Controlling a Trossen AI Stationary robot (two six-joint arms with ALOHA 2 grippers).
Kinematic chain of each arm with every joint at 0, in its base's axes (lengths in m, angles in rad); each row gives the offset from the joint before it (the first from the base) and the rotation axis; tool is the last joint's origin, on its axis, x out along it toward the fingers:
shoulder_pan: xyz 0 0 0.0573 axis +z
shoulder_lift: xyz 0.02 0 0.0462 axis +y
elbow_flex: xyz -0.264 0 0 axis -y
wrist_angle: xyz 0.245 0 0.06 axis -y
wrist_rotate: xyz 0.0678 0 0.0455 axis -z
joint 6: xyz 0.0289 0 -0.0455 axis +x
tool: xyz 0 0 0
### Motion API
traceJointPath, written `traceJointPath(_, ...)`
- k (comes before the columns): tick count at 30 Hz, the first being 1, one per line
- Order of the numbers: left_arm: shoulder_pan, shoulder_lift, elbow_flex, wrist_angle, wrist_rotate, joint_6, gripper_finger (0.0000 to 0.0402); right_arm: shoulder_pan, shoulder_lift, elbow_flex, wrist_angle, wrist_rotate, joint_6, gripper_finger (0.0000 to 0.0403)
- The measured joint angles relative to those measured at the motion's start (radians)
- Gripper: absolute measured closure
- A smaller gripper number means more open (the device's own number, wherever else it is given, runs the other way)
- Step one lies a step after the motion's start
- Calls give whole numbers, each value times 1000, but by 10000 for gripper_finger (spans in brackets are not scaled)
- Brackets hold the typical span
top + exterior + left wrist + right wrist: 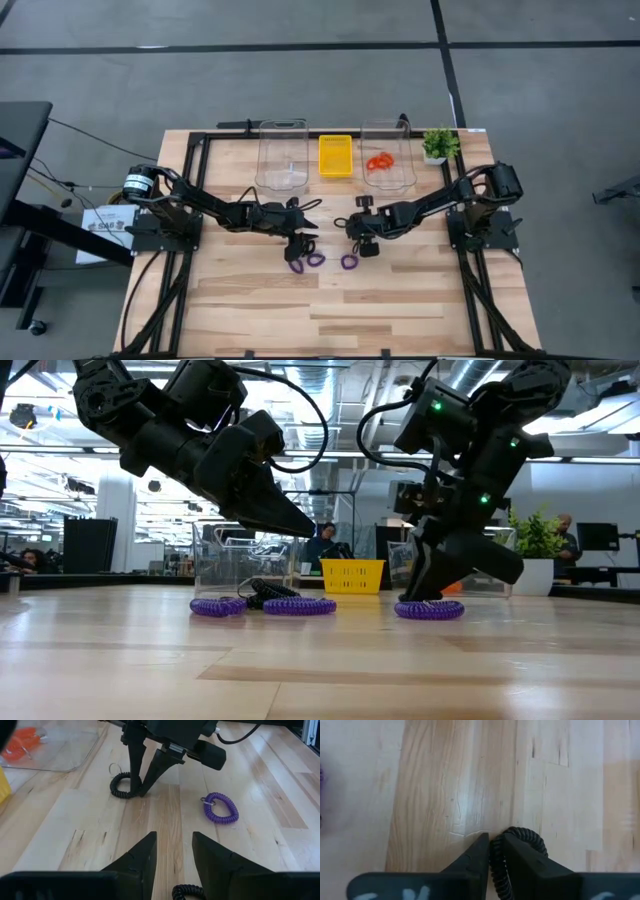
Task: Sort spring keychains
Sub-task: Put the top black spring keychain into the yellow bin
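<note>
Right gripper (491, 851): pinching black keychain (522, 842), plain in both wrist views.
Left gripper (173, 851): unclenched, over keychains.

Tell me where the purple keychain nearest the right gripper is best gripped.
Probably across one side of the coil, from above: that purple keychain lies flat as an open loop, so one finger can drop inside and one outside. The right gripper is pinching the black keychain that way.

Bare worktop (400, 310) along the near edge, two clear bins (283, 160), yellow tray (335, 156), plant (438, 145) crowding the far edge
</note>
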Motion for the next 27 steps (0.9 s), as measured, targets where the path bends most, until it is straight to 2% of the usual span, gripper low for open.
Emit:
traceJointPath(13, 0, 0, 0, 1, 0, 0, 279, 2, 0, 4, -5, -19, -48, 373)
traceJointPath(20, 0, 0, 0, 1, 0, 0, 279, 9, 5, 77, -126, -46, -52, 387)
traceJointPath(27, 0, 0, 0, 1, 0, 0, 279, 62, 5, 136, -160, -35, -69, 390)
